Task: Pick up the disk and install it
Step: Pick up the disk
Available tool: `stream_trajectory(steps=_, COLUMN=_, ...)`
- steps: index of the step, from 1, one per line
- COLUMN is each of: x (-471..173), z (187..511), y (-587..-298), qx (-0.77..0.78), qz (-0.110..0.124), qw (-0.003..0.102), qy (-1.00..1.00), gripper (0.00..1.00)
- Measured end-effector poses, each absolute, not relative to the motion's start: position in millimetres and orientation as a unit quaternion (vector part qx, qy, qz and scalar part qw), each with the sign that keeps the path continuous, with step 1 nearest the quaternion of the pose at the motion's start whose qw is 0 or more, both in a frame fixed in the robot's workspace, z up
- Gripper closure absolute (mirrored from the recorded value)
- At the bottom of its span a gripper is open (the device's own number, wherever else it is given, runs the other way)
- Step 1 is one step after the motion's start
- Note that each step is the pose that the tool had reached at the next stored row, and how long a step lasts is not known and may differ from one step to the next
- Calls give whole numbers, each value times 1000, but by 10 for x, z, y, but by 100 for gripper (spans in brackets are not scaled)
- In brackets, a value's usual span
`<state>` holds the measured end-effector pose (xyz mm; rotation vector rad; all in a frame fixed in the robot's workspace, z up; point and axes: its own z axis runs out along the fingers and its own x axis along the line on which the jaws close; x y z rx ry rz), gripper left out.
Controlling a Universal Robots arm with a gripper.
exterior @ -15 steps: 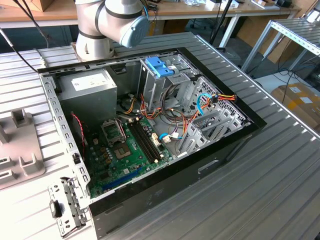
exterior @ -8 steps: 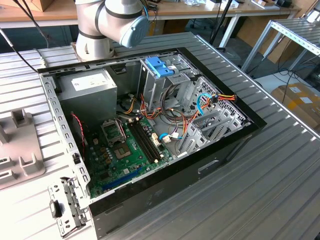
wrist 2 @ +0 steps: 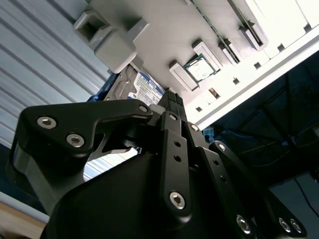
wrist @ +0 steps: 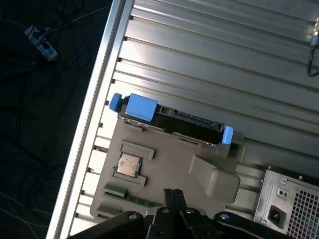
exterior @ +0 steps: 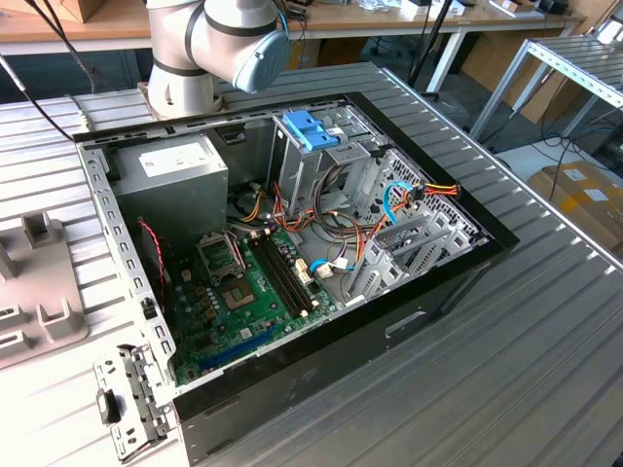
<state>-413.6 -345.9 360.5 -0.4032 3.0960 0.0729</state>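
A ribbed metal surface runs across the workshop, with benches and cables on the floor behind it. The gripper hangs over a grey holder tray at the surface's edge. In both wrist views its black fingers are drawn close together with nothing between them, and they touch nothing.

The disk sits at the far rim of that tray, well clear of the gripper. It looks propped on its long edge, dark body in a light-blue frame with the bright blue tab at one end. In the second wrist view its labelled face peeks out just past the fingertips. A raised grey block stands on the tray between the gripper and one end of the disk. A processor chip lies in a pocket nearer the fingers.

Beside the tray lies the open computer case, showing its power supply, green motherboard and loose cables. A blue latch piece tops the metal drive cage. The arm rises behind the case.
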Motion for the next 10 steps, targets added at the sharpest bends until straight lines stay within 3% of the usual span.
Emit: stream_trajectory(steps=10, x=-4136, z=3605, y=-3459, qx=-144, qz=23, qw=9, qy=989, gripper=89)
